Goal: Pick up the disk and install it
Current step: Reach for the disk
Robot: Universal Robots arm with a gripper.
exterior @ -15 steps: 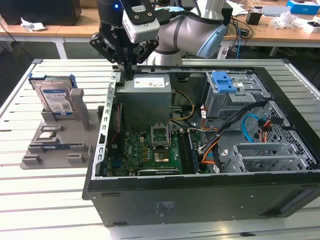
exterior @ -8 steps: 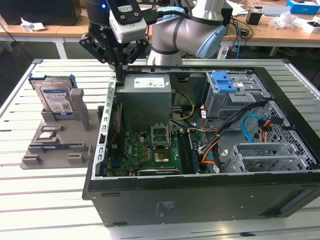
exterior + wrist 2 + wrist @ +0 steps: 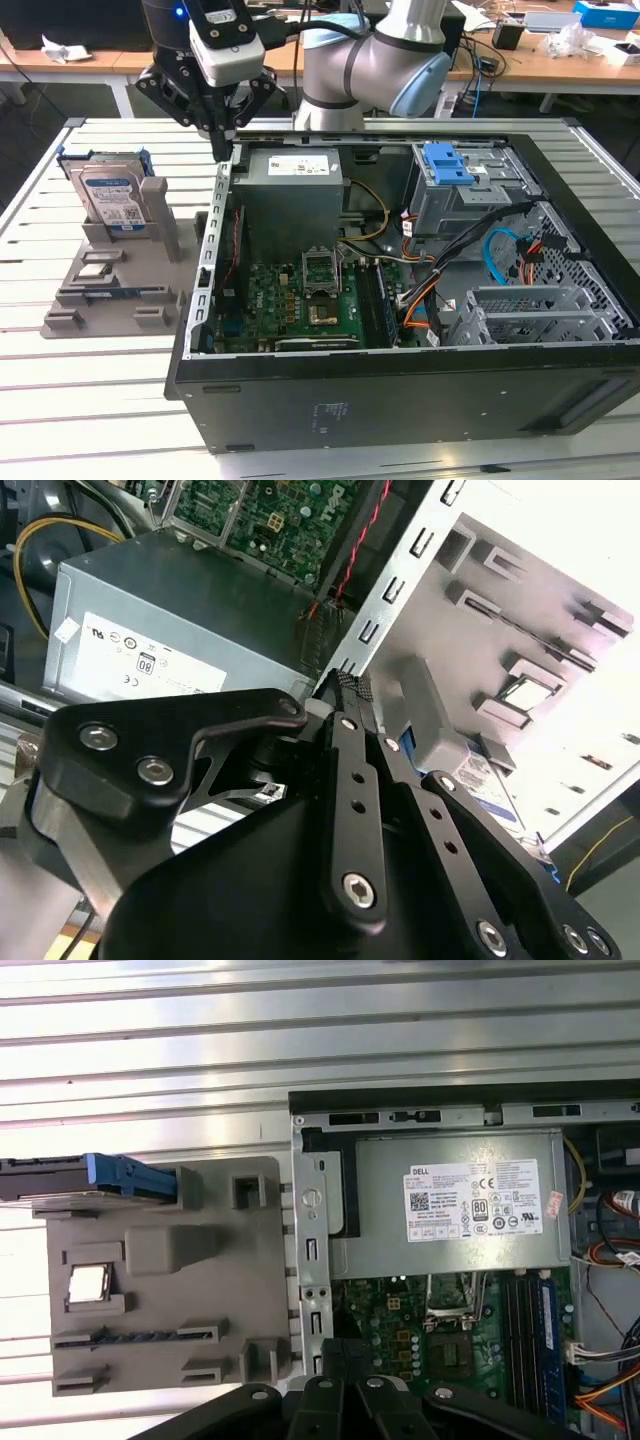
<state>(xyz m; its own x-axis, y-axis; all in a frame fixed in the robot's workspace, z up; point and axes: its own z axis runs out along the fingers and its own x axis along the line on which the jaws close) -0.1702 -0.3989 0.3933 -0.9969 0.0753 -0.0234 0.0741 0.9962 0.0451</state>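
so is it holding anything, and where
Nothing held: the gripper hangs empty over the black computer case; the silver-grey hard drive in its blue carrier stands apart in the grey holder.

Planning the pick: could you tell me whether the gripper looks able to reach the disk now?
Probably yes: the disk stands upright in the grey holder, its top uncovered, with the gripper hovering nearby.

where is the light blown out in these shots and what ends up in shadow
second wrist view: the grey fixture washes out to white at its far side, while the pincer reads as a dark mass; first wrist view: glare bleaches the slatted table beside the fixture; exterior view: even light on the disk, no hot spot.
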